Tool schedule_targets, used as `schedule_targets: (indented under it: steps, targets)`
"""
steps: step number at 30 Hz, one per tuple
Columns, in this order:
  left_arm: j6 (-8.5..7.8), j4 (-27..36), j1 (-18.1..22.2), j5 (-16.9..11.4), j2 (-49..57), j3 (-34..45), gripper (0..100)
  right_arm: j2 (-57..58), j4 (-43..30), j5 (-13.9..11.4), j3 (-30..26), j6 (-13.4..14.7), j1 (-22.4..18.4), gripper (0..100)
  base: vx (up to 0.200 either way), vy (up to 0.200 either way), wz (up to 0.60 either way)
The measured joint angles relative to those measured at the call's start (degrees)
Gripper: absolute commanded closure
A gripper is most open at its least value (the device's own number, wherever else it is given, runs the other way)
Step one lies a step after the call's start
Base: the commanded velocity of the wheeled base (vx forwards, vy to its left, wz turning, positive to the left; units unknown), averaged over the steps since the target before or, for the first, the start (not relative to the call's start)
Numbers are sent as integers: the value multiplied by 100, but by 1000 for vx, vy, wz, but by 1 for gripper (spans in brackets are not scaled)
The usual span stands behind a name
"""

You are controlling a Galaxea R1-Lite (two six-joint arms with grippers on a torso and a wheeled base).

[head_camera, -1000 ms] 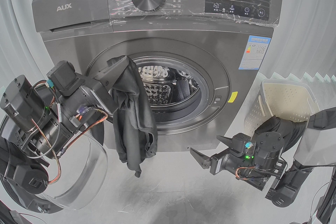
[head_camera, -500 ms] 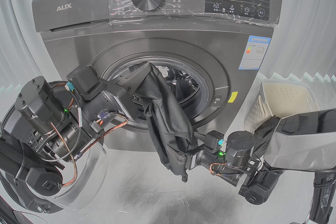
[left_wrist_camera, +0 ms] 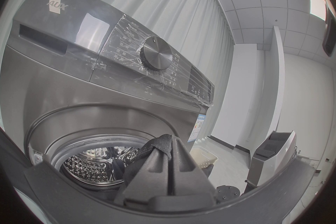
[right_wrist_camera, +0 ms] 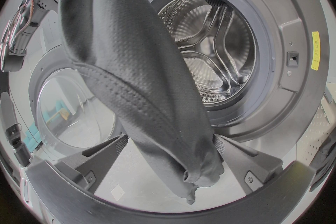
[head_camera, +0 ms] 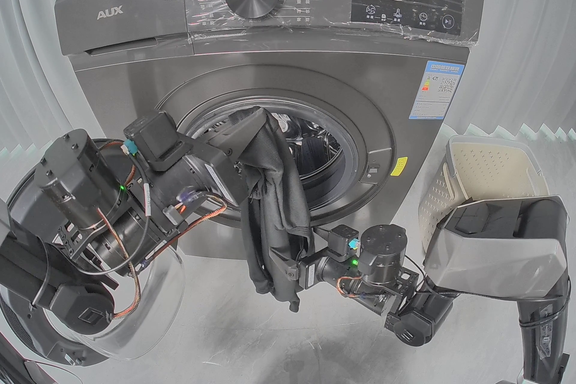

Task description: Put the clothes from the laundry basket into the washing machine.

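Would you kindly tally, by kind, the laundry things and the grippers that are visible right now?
washing machine: 1
laundry basket: 1
dark garments: 2
grippers: 2, the left gripper and the right gripper
Total: 6

The left gripper [head_camera: 249, 124] clamps a garment's [head_camera: 273, 205] top; the right gripper [right_wrist_camera: 169, 139], lower, spreads its fingers [right_wrist_camera: 101, 154] either side of it.
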State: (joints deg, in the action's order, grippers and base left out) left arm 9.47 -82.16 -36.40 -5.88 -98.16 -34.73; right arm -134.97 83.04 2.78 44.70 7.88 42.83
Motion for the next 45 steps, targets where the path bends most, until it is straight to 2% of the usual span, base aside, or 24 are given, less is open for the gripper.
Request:
schedule_targets:
  steps: [3, 8, 17, 21, 28, 32, 39, 40, 45]
  targets:
    - [-6, 2, 0, 52, 0, -41, 100, -129, -39, 15, 267, -16, -9, 0, 0, 0, 0]
    - [-11, 11, 16, 66, 0, -93, 100, -308, 33, 22, 400, -82, 13, 0, 0, 0, 0]
    - [-26, 9, 63, 68, 0, -107, 100, -402, 332, 26, -102, -104, 11, 0, 0, 0, 0]
    - [-26, 5, 71, 76, -2, -99, 100, -386, 352, -10, -135, -174, -52, 0, 0, 0, 0]
    - [-26, 0, 63, 77, 0, -96, 100, -408, 260, -216, 229, -238, -41, 0, 0, 0, 0]
    - [-28, 2, 62, 77, -2, -96, 100, -549, 134, -249, 574, -350, -38, 0, 0, 0, 0]
    - [-26, 2, 57, 77, 0, -105, 100, -819, 93, -200, 1039, -386, -13, 0, 0, 0, 0]
    - [-28, 2, 57, 77, 0, -105, 100, -846, 104, -188, 1064, -385, -13, 100, 0, 0, 0]
    - [-26, 0, 66, 77, 21, 9, 100, -1023, 268, -16, 1197, -386, -49, 100, 0, 0, 0]
